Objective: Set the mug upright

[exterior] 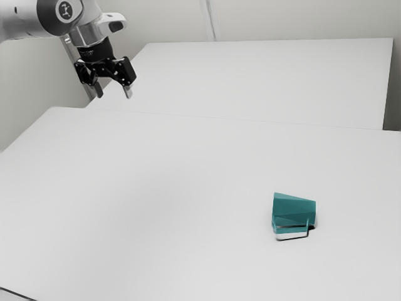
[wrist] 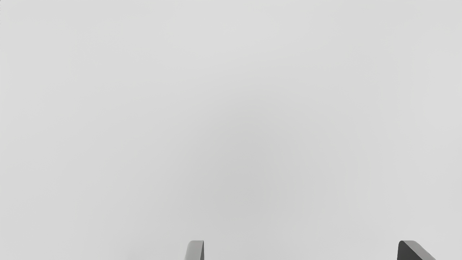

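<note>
In the exterior view my gripper [exterior: 113,93] hangs in the air at the upper left, high over the table and well away from the mug. Its two fingers stand wide apart with nothing between them, and the wrist view has the open gripper [wrist: 301,249] at its bottom edge, above bare tabletop. A teal mug [exterior: 294,210] lies on its side at the exterior view's lower right, its handle toward the bottom of that view.
The white table [exterior: 156,207] spreads beneath the arm and around the mug. Behind it in the exterior view is another white surface [exterior: 263,81], with pale walls beyond.
</note>
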Controlling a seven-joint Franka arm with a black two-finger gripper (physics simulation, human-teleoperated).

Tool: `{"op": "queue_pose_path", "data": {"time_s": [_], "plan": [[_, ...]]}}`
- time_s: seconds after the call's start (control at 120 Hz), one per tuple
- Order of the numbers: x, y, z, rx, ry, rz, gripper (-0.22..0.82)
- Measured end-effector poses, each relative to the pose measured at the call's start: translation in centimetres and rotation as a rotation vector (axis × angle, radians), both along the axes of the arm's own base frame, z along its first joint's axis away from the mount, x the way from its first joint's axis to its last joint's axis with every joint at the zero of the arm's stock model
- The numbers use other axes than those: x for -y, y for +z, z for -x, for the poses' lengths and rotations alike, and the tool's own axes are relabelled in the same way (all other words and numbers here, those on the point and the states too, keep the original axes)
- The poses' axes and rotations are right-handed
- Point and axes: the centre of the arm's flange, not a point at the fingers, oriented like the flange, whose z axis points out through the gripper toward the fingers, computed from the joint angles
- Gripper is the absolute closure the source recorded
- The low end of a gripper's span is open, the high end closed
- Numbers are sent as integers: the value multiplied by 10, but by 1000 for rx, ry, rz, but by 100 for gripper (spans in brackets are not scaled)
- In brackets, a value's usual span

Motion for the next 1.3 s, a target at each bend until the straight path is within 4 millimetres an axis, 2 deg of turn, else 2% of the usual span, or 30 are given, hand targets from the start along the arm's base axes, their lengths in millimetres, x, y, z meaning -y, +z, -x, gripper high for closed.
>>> {"op": "queue_pose_path", "data": {"time_s": [0.175,0.275,0.375,0.842,0.958,1.142,1.3], "plan": [[6,-1,-1,5,-11,5,2],[16,-1,-3,21,-26,28,2],[28,-11,-6,28,-44,82,2],[79,-104,-11,85,-100,491,2],[87,-133,-9,100,-98,596,2],[93,-159,-7,144,-117,680,2],[99,-193,1,164,-111,758,2]]}}
